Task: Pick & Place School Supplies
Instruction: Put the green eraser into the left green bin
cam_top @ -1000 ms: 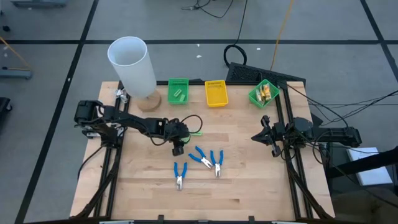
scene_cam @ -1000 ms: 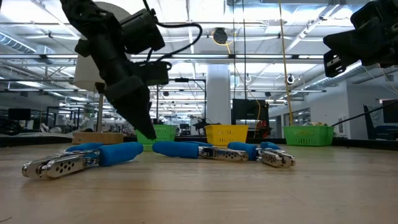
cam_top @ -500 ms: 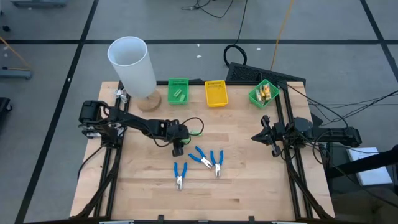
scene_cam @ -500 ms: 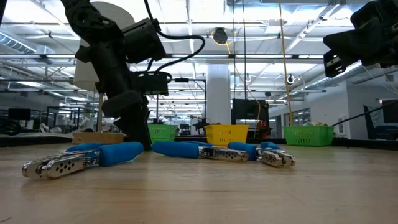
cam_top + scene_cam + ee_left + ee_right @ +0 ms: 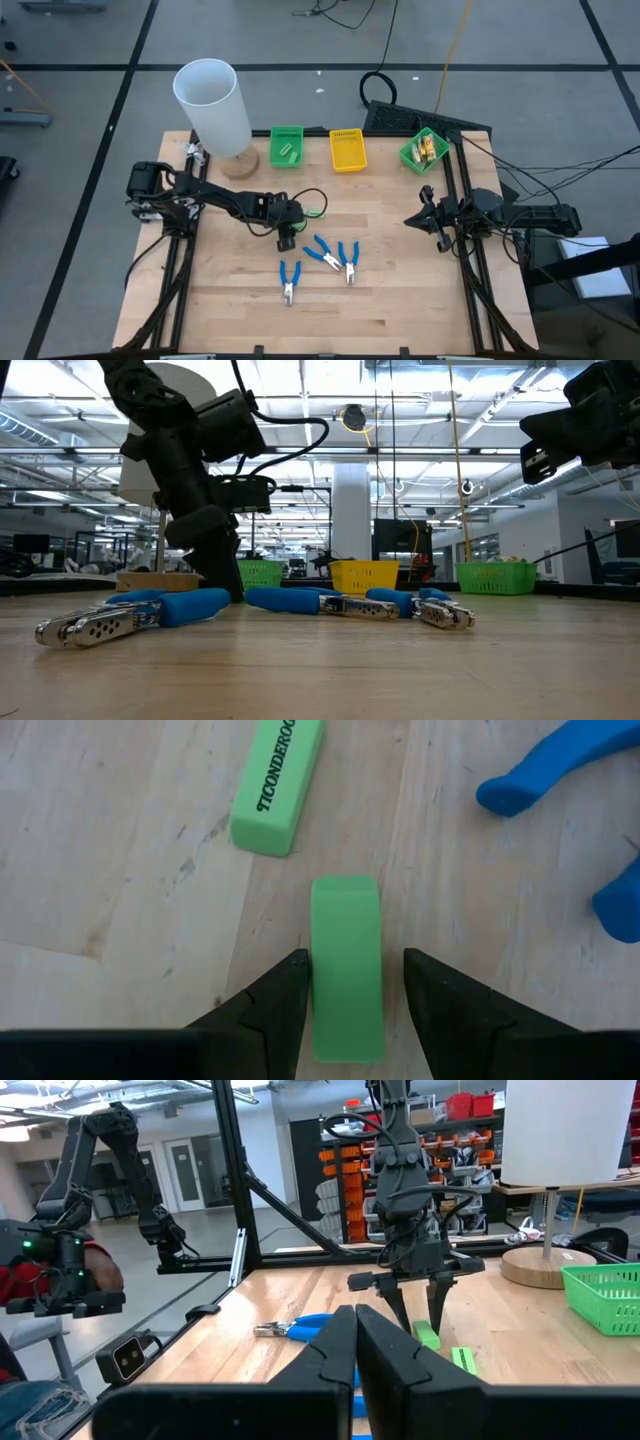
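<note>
My left gripper (image 5: 296,213) points down at mid-table, open, fingertips at table level (image 5: 228,592). Its fingers straddle a light-green eraser (image 5: 346,970) lying flat; the right wrist view shows this too (image 5: 428,1335). A second green eraser, printed TICONDEROGA (image 5: 277,785), lies flat just beyond it. Three blue-handled pliers (image 5: 289,281) (image 5: 323,252) (image 5: 349,262) rest on the table nearby. My right gripper (image 5: 425,216) waits shut (image 5: 355,1342) above the table's right edge. My left gripper comes at the green eraser from above, one finger along each long side. One finger (image 5: 288,998) lies right at the eraser's long side (image 5: 318,982); the other stands off with a gap. Whether it touches, I cannot tell. The eraser lies flat on the table.
Along the far edge stand a tall white cylinder (image 5: 212,100) on a round wooden base, a green bin (image 5: 287,146), a yellow bin (image 5: 347,150) and a tilted green bin (image 5: 424,150) holding yellow pieces. Bare wood lies at the near edge and the right half.
My left gripper has tipped from a slant to nearly upright and come down until its fingertips reach the table around the green eraser. For the last half second it has kept still. Nothing on the table has moved.
</note>
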You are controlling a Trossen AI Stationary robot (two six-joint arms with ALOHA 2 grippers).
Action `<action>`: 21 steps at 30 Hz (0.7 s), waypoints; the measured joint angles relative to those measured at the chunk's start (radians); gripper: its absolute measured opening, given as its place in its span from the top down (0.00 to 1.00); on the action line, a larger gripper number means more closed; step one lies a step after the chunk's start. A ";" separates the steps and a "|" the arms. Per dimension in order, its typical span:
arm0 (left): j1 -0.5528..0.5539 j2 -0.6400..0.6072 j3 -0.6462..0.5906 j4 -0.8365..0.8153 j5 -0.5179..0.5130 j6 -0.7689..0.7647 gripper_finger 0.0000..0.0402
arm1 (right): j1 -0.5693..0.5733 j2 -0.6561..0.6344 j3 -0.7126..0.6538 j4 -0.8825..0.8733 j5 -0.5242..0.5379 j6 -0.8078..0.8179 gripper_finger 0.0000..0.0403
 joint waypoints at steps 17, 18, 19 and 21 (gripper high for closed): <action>0.001 0.000 0.000 -0.021 0.000 -0.004 0.58 | 0.000 0.000 0.000 0.000 0.000 0.000 0.99; 0.001 0.000 0.000 -0.021 0.000 -0.004 0.58 | 0.000 0.000 0.000 0.000 0.000 0.000 0.99; 0.001 0.000 0.000 -0.021 -0.001 -0.004 0.58 | 0.000 0.000 0.000 0.000 0.000 0.000 0.99; 0.001 0.000 0.000 -0.021 -0.001 -0.004 0.58 | 0.000 0.000 0.000 0.000 0.000 0.000 0.99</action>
